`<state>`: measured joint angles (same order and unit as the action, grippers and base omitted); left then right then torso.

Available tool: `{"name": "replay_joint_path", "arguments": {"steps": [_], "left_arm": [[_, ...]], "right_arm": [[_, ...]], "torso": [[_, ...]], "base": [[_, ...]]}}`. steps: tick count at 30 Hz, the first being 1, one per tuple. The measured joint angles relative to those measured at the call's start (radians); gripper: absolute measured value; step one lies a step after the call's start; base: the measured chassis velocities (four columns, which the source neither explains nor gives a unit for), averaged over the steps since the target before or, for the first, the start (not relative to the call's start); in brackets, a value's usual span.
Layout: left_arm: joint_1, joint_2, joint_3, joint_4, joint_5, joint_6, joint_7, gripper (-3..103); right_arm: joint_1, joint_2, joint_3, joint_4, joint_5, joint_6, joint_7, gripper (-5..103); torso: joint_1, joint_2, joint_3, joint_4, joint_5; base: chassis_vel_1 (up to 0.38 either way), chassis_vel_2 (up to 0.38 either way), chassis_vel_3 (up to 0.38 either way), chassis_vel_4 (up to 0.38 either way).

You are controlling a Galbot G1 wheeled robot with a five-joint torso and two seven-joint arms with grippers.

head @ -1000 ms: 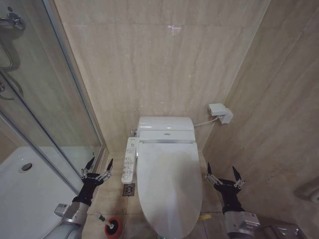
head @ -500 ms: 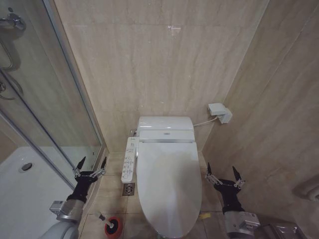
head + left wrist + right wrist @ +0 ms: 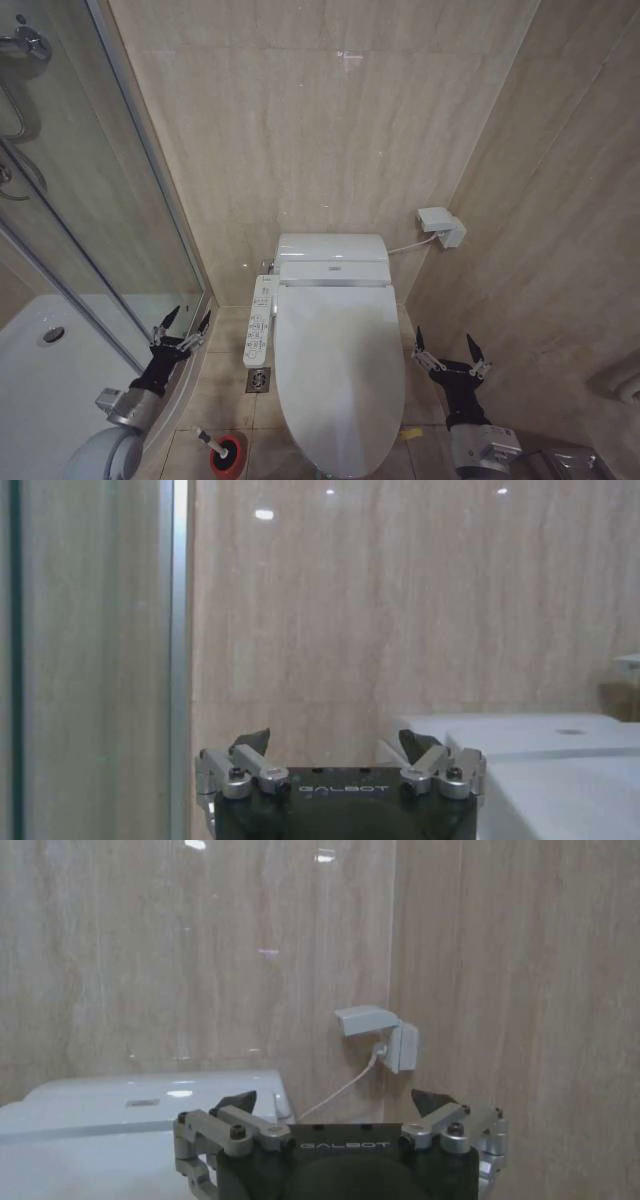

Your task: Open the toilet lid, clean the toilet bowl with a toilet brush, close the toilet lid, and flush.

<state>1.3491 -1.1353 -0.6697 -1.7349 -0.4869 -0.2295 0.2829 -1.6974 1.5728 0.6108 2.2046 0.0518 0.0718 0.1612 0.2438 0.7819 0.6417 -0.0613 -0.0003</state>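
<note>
The white toilet lid (image 3: 340, 370) lies shut over the toilet bowl, which is hidden beneath it. The toilet brush (image 3: 222, 448) stands on the floor to the left of the toilet, a thin white handle in a small red holder. My left gripper (image 3: 182, 322) is open and empty, above the floor near the shower glass, beyond the brush and left of the control panel (image 3: 260, 322). To the right of the toilet, my right gripper (image 3: 447, 345) hangs open and empty. The left wrist view shows the left gripper (image 3: 335, 742) open, with the toilet lid (image 3: 570, 780) beside it.
A glass shower screen (image 3: 110, 200) and white shower tray (image 3: 40, 390) close off the left side. Tiled walls stand close behind and to the right. A white wall socket (image 3: 442, 226) with a cable sits right of the tank (image 3: 332, 258). A floor drain (image 3: 258, 380) lies beside the toilet.
My left arm has swung left toward the shower glass. The right arm and the lid have not moved.
</note>
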Motion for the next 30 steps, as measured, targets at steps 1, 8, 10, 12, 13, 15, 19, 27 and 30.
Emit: {"name": "replay_joint_path", "arguments": {"steps": [1,8,10,12,13,15,19,27,30], "left_arm": [[-0.016,0.016,0.003,0.022,-0.009,-0.002,0.003,83],[-0.088,0.087,0.033,0.128,-0.062,-0.025,0.038,86],[-0.100,0.093,0.040,0.144,-0.069,-0.029,0.044,86],[-0.114,0.099,0.047,0.162,-0.079,-0.038,0.052,86],[-0.130,0.101,0.057,0.181,-0.094,-0.049,0.058,86],[-0.151,0.100,0.067,0.201,-0.113,-0.054,0.059,86],[-0.190,0.085,0.079,0.235,-0.125,-0.063,0.056,86],[-0.295,0.062,0.099,0.351,-0.126,-0.080,0.054,88],[-0.342,0.057,0.117,0.412,-0.126,-0.088,0.059,88]], "right_arm": [[0.000,0.000,0.000,0.000,0.000,0.000,0.000,100],[0.000,0.000,0.000,0.000,0.000,0.000,0.000,100],[0.000,0.000,0.000,0.000,0.000,0.000,0.000,100],[0.000,0.000,0.000,0.000,0.000,0.000,0.000,100],[0.000,0.000,0.000,0.000,0.000,0.000,0.000,100],[0.000,0.000,0.000,0.000,0.000,0.000,0.000,100],[0.000,0.000,0.000,0.000,0.000,0.000,0.000,100],[0.000,0.000,0.000,0.000,0.000,0.000,0.000,100],[0.000,0.000,0.000,0.000,0.000,0.000,0.000,100]], "torso": [[0.000,0.000,0.000,0.0000,0.0002],[0.000,0.000,0.000,0.0000,0.0003],[0.000,0.000,0.000,0.0000,0.0001],[0.000,0.000,0.000,0.0001,0.0003],[0.000,0.000,0.000,0.0000,0.0002],[0.000,0.000,0.000,-0.0001,0.0002],[0.000,0.000,0.000,0.0001,0.0003],[0.000,0.000,0.000,0.0001,0.0003],[0.000,0.000,0.000,0.0001,0.0003]], "base": [[0.000,0.000,0.000,0.000],[0.000,0.000,0.000,0.000],[0.000,0.000,0.000,0.000],[0.000,0.000,0.000,0.000],[0.000,0.000,0.000,0.000],[0.000,0.000,0.000,0.000],[0.000,0.000,0.000,0.000],[0.000,0.000,0.000,0.000],[0.000,0.000,0.000,0.000]]}}
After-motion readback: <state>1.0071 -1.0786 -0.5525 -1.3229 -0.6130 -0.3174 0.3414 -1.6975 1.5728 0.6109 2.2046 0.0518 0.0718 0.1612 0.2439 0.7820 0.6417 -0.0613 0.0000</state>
